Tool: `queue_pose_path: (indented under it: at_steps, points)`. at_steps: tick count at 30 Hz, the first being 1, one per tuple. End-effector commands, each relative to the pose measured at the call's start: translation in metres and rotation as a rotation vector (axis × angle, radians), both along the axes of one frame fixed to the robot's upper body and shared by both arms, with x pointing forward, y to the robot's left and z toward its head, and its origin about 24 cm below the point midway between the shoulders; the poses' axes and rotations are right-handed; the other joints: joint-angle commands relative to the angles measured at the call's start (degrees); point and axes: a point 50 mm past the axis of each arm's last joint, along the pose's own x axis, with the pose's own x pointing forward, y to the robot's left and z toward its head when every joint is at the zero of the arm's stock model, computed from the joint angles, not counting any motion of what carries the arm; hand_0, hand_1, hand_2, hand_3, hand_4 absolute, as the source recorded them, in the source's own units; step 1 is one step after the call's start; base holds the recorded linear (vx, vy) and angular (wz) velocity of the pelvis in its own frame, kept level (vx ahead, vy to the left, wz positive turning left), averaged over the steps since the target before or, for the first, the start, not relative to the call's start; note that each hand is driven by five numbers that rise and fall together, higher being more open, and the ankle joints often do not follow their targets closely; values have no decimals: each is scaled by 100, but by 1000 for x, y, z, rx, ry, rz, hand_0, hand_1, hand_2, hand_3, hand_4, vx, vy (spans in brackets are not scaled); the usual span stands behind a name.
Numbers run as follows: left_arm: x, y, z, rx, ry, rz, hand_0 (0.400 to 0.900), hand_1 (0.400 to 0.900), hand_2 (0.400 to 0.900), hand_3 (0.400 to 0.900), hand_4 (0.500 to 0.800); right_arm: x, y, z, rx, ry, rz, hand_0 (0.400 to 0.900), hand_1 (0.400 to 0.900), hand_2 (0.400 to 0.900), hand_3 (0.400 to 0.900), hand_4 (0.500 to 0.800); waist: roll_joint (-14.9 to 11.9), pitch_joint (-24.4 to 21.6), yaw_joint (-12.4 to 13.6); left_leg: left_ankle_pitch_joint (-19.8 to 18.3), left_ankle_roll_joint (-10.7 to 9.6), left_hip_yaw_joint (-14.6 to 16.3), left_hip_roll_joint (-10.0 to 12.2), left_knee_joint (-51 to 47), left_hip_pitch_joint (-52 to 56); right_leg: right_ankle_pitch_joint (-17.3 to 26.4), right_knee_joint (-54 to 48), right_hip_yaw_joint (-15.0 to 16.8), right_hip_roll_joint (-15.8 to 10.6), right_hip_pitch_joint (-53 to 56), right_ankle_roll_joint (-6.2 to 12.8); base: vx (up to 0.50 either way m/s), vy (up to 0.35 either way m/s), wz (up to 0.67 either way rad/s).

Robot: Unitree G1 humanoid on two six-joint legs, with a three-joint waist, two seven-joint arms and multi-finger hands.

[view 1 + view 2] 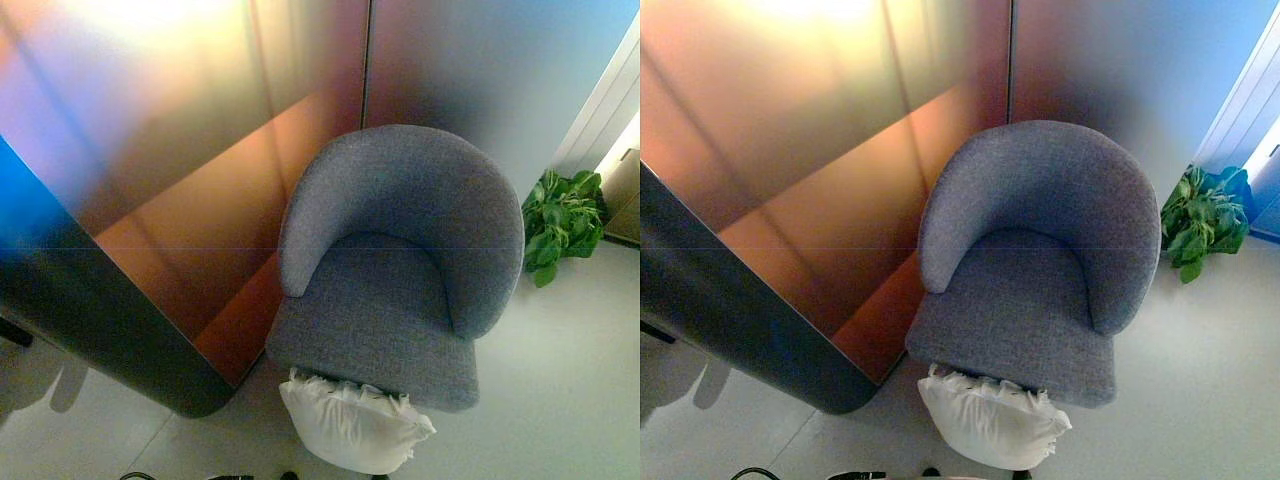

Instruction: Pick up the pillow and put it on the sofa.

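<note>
A white pillow [352, 422] with a frilled edge lies on the floor, leaning against the front of the sofa. The sofa is a grey round-backed armchair [390, 290] standing against the wall, its seat bare. The pillow also shows in the right eye view [990, 420] just below the seat's front edge [1010, 375]. Neither of my hands shows in either view.
A glossy wall panel [180, 150] runs behind and to the left of the armchair, with a dark rounded base [120, 340] reaching out over the floor. A green potted plant [560, 225] stands to the right of the armchair. Pale floor [560, 380] lies to the right.
</note>
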Motion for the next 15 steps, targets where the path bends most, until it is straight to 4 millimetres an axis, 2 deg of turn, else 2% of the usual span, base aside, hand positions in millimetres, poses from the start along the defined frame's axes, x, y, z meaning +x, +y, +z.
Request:
queue_pose_path:
  at_steps: [1,9,12,15]
  points:
    - [7,13,4,42,4,-18,900,900,900,900,800,22,-4,5,-38,-29,28,900,900,900,900,800,-200,163,36,-801,130,117,-437,59,487,-120,110,-7,68,45,275,0,0,0]
    - [7,14,4,34,1,-22,900,900,900,900,800,18,-6,5,-48,-22,11,900,900,900,900,800,-197,179,47,-800,134,126,-441,71,487,-109,142,-3,50,29,296,4,-9,0]
    - [10,13,5,24,-12,-43,900,900,900,900,800,27,-10,8,-52,-46,15,900,900,900,900,800,-138,283,44,-777,135,110,-459,101,360,-95,191,31,16,-123,301,-32,-25,0]
    - [25,10,8,-6,-71,-74,900,900,900,900,800,47,-16,15,-59,-104,-4,900,900,900,900,800,-9,471,36,-719,136,49,-510,122,138,-68,254,77,-34,-391,312,-115,33,-1]
